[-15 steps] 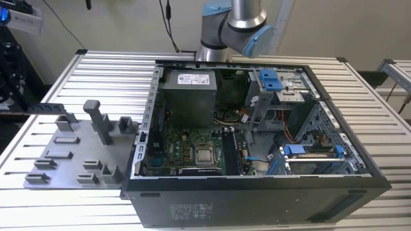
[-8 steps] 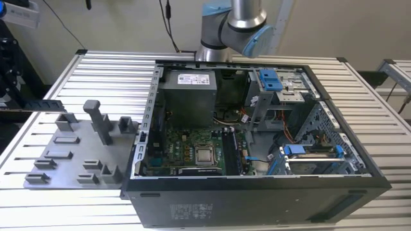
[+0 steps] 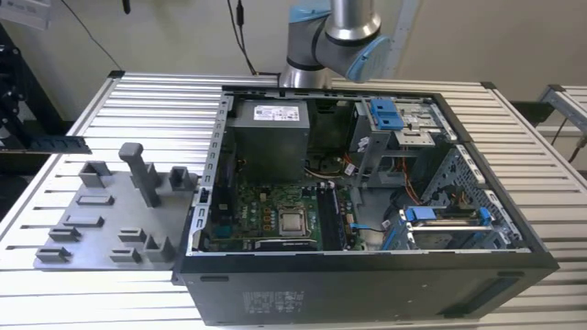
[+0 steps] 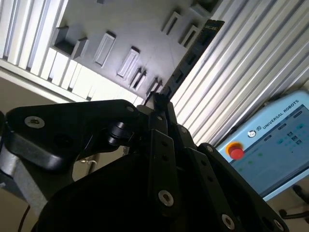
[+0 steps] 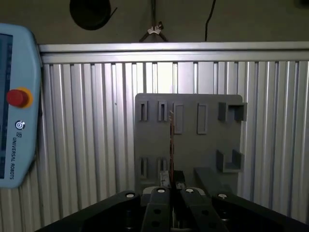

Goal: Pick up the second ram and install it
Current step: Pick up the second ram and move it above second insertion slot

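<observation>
By the table's [image 3: 156, 96] edge at the exterior view's left, the second ram [image 3: 57, 144] runs off the picture, and the gripper holding it shows only in part there. The arm [image 3: 335, 31] is cut off by that picture's top edge. In both wrist views the gripper [image 5: 174, 188] clamps the ram's near end and hides it, and the gripper's own body runs out of the picture. In the first wrist view the ram stands edge-on, so its chips cannot be told. The teach pendant [image 5: 17, 106] is cut off by the edge.
</observation>
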Tool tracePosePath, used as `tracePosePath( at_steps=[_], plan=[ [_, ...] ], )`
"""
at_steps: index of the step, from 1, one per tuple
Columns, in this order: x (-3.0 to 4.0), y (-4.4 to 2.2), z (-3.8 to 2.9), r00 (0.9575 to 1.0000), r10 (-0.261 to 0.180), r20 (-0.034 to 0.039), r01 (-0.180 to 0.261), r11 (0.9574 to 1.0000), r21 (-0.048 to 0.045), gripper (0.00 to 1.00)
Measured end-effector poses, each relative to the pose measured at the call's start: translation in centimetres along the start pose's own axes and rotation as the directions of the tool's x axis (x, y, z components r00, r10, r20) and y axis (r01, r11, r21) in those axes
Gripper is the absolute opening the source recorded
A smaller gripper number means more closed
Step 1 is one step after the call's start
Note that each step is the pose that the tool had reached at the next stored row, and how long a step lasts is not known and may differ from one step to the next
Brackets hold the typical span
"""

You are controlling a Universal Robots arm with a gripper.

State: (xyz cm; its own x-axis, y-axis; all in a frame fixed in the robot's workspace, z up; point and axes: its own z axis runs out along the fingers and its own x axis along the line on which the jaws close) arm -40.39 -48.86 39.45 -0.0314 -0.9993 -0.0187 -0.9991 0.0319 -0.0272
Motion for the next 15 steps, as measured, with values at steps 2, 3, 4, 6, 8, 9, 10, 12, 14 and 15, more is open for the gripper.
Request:
tracePosePath(
  at_steps=[2,3,4,6,8,9,10,12,14,15],
  plan=[
    [-0.01,0.0,-0.16,1.0,0.0,0.0,0.0,1.0,-0.0001,0.14],
    [-0.01,-0.01,-0.24,1.0,0.0,0.0,0.0,1.0,0.0,0.14],
    [-0.01,-0.01,-0.35,1.0,0.0,0.0,0.0,1.0,0.0,0.14],
    [-0.01,-0.02,-0.54,1.0,0.0,-0.0001,0.0,1.0,-0.0001,0.14],
    [-0.02,-0.02,-0.73,1.0,0.0,0.0,0.0,1.0,0.0,0.14],
    [-0.02,-0.02,-0.83,1.0,0.0,0.0,0.0,1.0,0.0,0.14],
    [-0.02,-0.03,-0.93,1.0,0.0,0.0,0.0,1.0,-0.0001,0.14],
    [-0.02,-0.03,-1.11,1.0,0.0,0.0,0.0,1.0,0.0,0.14],
    [-0.03,-0.04,-1.28,1.0,0.0,0.0,0.0,1.0,0.0,0.14],
    [-0.03,-0.04,-1.35,1.0,0.0,0.0,0.0,1.0,-0.0001,0.14]
  ],
)
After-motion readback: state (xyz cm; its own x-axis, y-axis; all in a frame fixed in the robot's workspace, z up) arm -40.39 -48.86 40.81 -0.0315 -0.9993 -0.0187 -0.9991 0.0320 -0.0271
